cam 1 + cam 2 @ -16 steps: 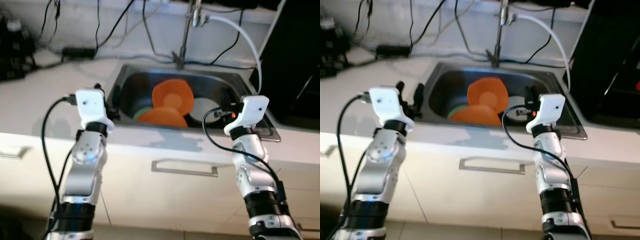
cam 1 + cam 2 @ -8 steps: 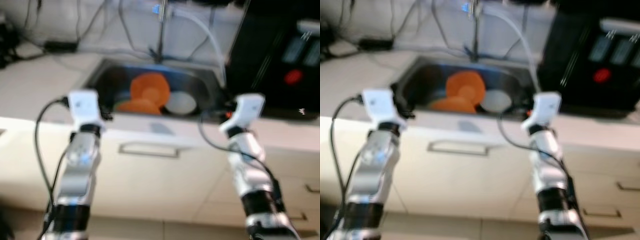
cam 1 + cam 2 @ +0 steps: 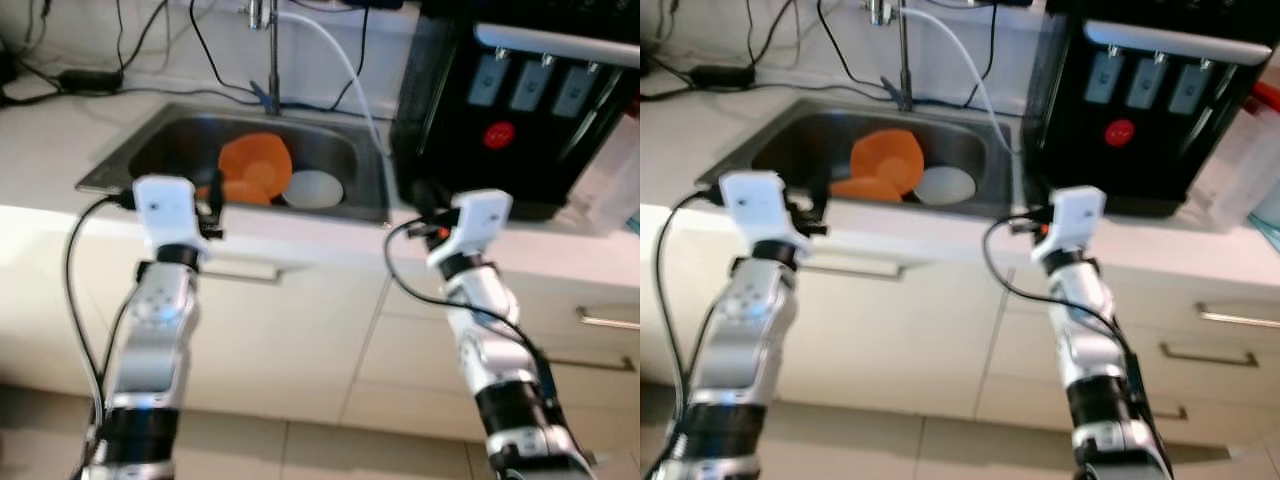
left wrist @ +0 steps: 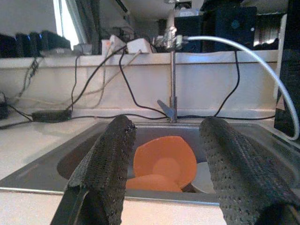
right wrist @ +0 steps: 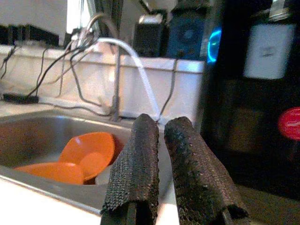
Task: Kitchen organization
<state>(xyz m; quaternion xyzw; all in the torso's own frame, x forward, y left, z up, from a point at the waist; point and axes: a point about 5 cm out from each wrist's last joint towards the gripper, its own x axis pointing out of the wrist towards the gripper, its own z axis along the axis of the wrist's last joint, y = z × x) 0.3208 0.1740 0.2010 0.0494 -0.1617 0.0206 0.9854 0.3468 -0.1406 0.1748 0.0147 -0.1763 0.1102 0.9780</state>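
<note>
A steel sink [image 3: 108, 178] is set in the pale counter, ahead and to my left. In it an orange bowl [image 3: 256, 164] leans upright over a flat orange plate [image 3: 236, 191], with a white plate [image 3: 313, 188] beside them. My left gripper [image 3: 211, 197] hovers at the sink's front rim, open and empty; its wrist view looks between the fingers [image 4: 110, 164] at the orange bowl [image 4: 165, 161]. My right gripper [image 3: 424, 197] is raised in front of the counter edge right of the sink, shut on nothing, with fingers [image 5: 136, 164] pointing at the basin's right end.
A black water dispenser [image 3: 520, 110] with a red button stands on the counter right of the sink. A faucet [image 3: 270, 45] with a white hose rises behind the basin, and cables trail along the back wall. Drawers with metal handles [image 3: 608, 321] front the cabinets, with tiled floor below.
The whole view has swung right and pulled back: the sink now sits further left and smaller, and the black dispenser has come into view. Both arms keep the same raised pose.
</note>
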